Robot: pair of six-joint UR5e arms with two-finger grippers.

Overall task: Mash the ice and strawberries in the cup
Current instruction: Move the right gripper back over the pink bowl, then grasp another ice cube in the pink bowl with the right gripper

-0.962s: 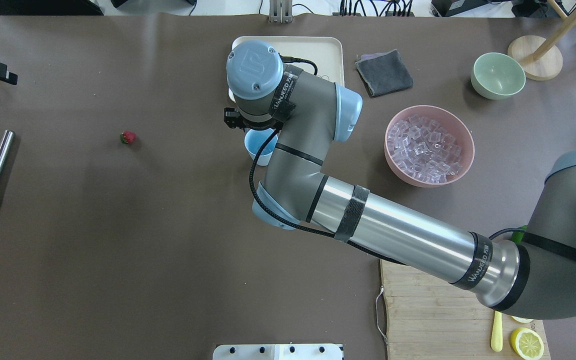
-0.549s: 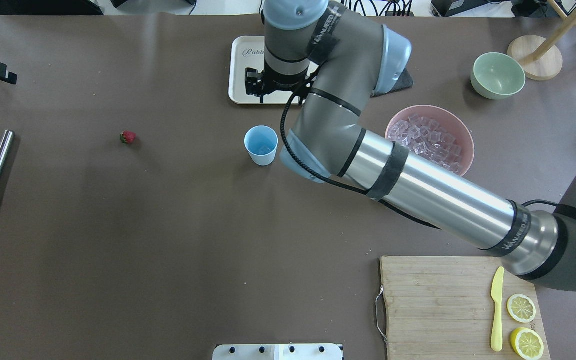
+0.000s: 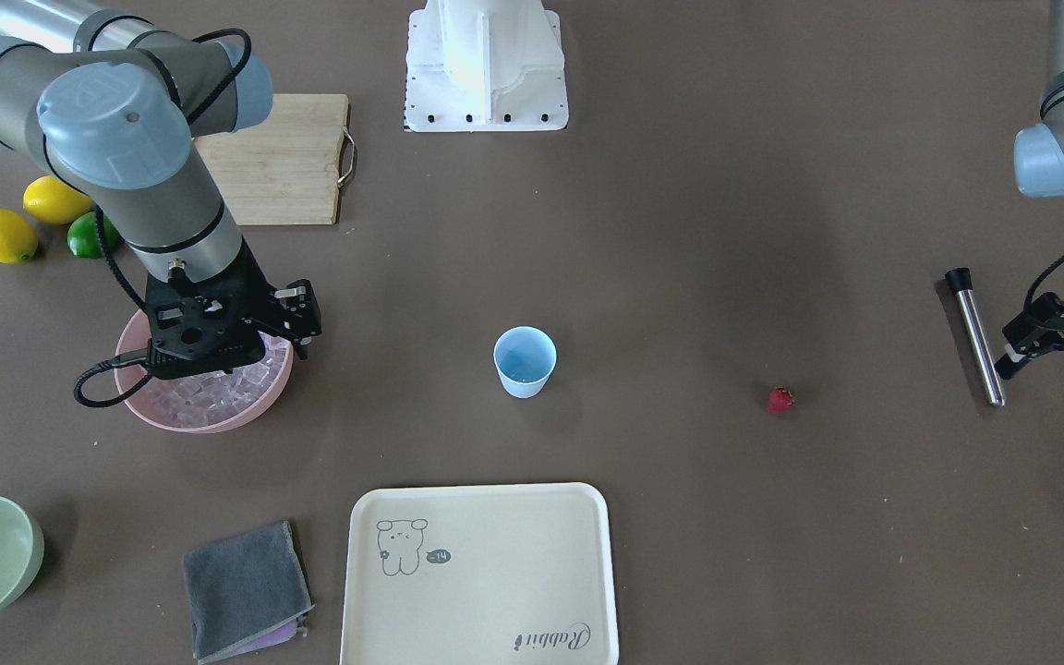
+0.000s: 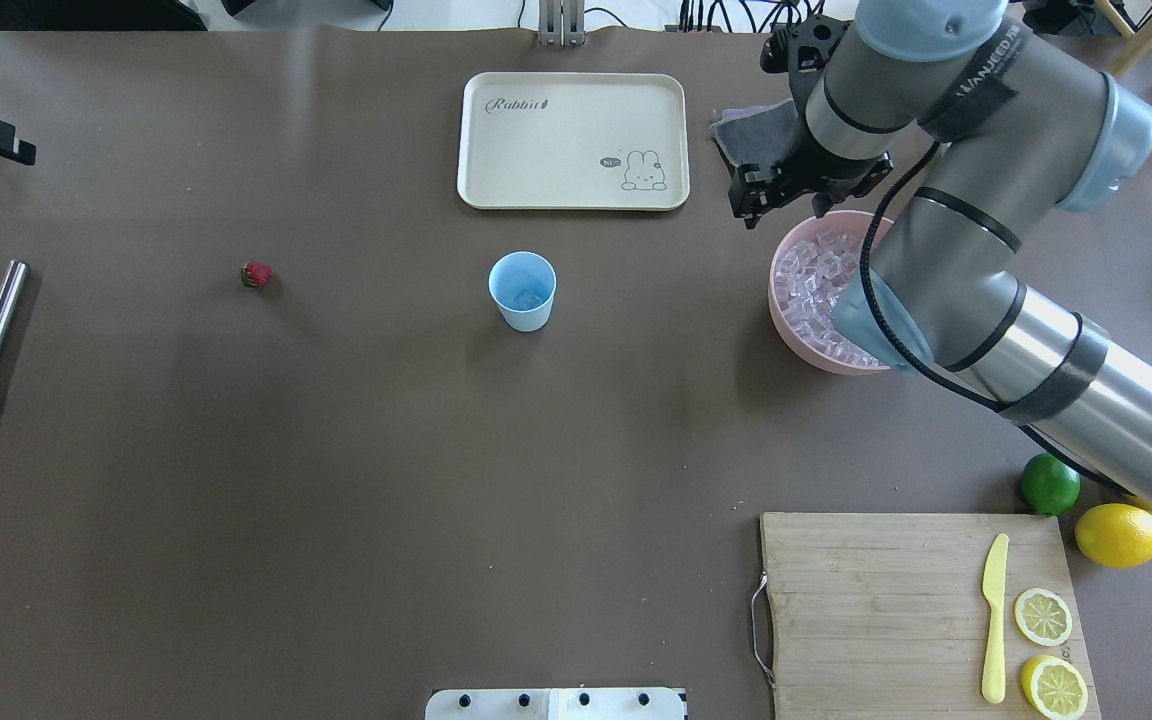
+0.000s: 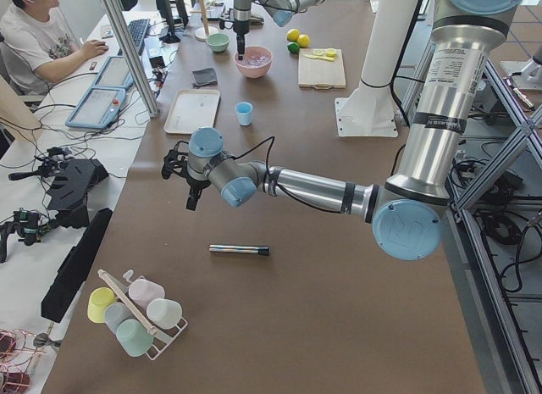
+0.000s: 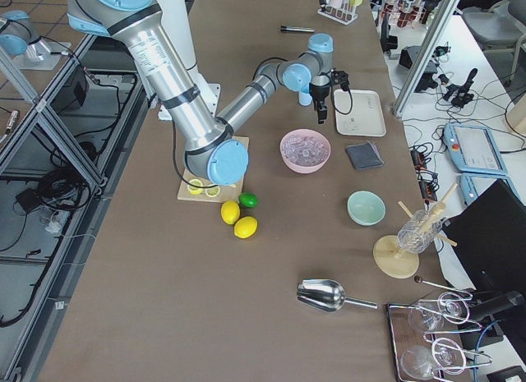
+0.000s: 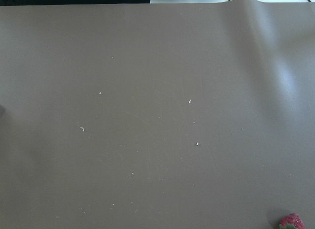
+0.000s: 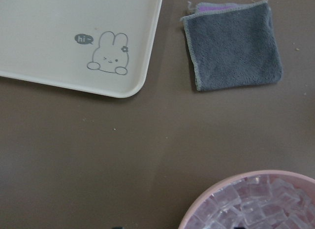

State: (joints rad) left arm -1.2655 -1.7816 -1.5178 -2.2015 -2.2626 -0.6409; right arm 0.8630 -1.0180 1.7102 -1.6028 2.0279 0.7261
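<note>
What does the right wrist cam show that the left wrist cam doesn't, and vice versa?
Right wrist only: a corner of the cream tray with its rabbit drawing, the grey cloth beside it, and the far rim of the pink bowl with ice in it.
Left wrist only: the strawberry, cut off at the bottom right corner, and a few pale specks.
Both: the bare brown table cover. Neither shows the cup.

Bare table lies all round the cup [image 4: 522,290], open to a gripper from any side. The tray [image 4: 536,155] stands beyond it, near but apart. The right arm [image 4: 956,270] hangs over the pink bowl [image 4: 776,312] on the robot's right.
</note>
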